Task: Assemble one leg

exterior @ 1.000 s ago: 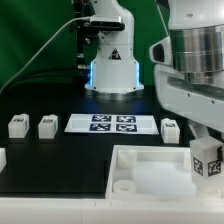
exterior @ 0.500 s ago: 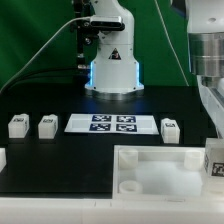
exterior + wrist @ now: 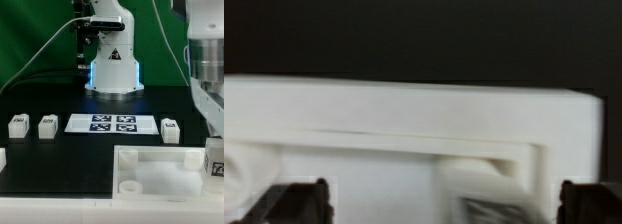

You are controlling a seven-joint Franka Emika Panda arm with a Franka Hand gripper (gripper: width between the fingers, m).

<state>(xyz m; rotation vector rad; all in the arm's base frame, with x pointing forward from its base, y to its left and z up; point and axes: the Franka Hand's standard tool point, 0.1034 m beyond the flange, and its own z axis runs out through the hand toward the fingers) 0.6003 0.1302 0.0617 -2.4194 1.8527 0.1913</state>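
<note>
My gripper [image 3: 214, 148] is at the exterior view's right edge, open over a small white leg [image 3: 215, 162] with a black-and-white tag. The leg is at the right part of the large white tray-like part [image 3: 150, 158]. In the wrist view the dark fingertips [image 3: 295, 204] stand at either side of my gripper [image 3: 441, 206]. The blurred leg and its tag [image 3: 494, 206] are between them, with the tray-like part's rim [image 3: 402, 100] beyond. Three more legs stand on the black table: two at the left [image 3: 17, 125] [image 3: 46, 126] and one at the right [image 3: 170, 129].
The marker board [image 3: 113, 123] lies flat between the loose legs. The arm's base [image 3: 112, 65] stands behind it with a cable running off to the left. A small white piece [image 3: 2, 158] shows at the left edge.
My gripper and the leg have shifted a little toward the exterior view's right, and the arm's body has pulled partly out of the frame. The loose legs have not moved, but the tray-like part has shifted slightly to the right.
</note>
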